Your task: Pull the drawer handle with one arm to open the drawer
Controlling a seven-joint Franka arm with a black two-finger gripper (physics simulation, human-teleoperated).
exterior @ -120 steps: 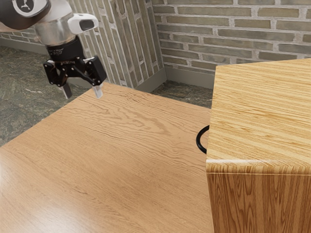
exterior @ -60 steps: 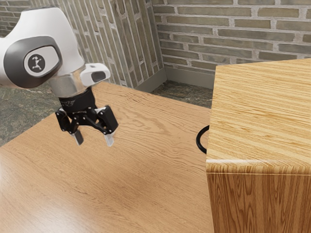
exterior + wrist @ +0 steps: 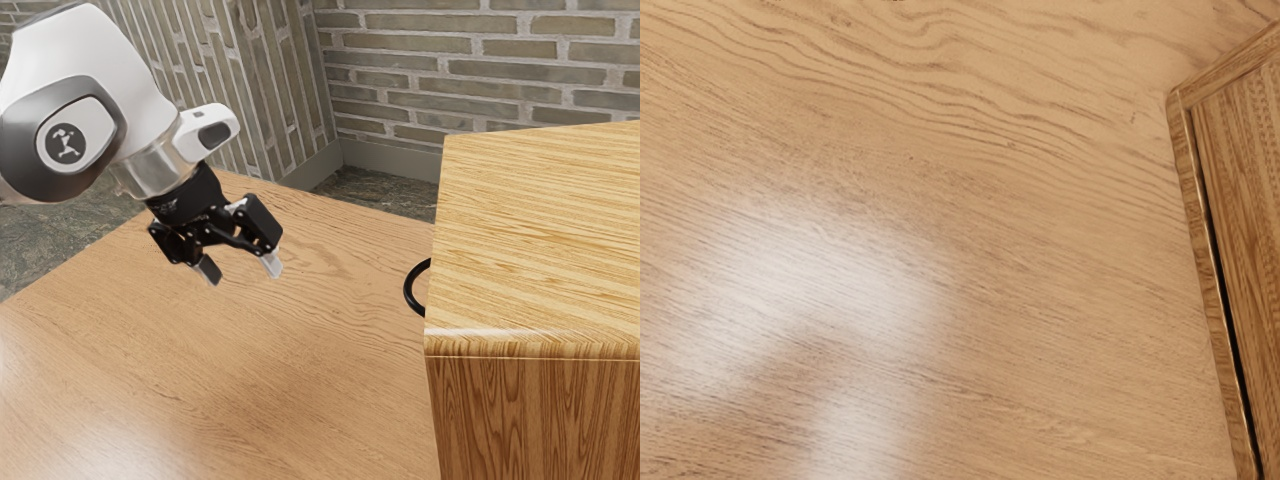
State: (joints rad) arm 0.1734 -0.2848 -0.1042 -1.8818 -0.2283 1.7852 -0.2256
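end effector [image 3: 242,268] wide, empty | arm tilted toward handle [image 3: 412,285] | probably clear of table [image 3: 200,390]

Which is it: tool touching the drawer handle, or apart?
Apart. The exterior view shows the open tool well to the exterior view's left of the black drawer handle, with a stretch of bare table between them.

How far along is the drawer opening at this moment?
Done: nothing yet; the black handle sits close to the cabinet, with no drawer seen sticking out. In hand: the approach; the open pincer hangs empty above the table, well short of the handle. Left: reach the handle, close on it and pull the drawer out.
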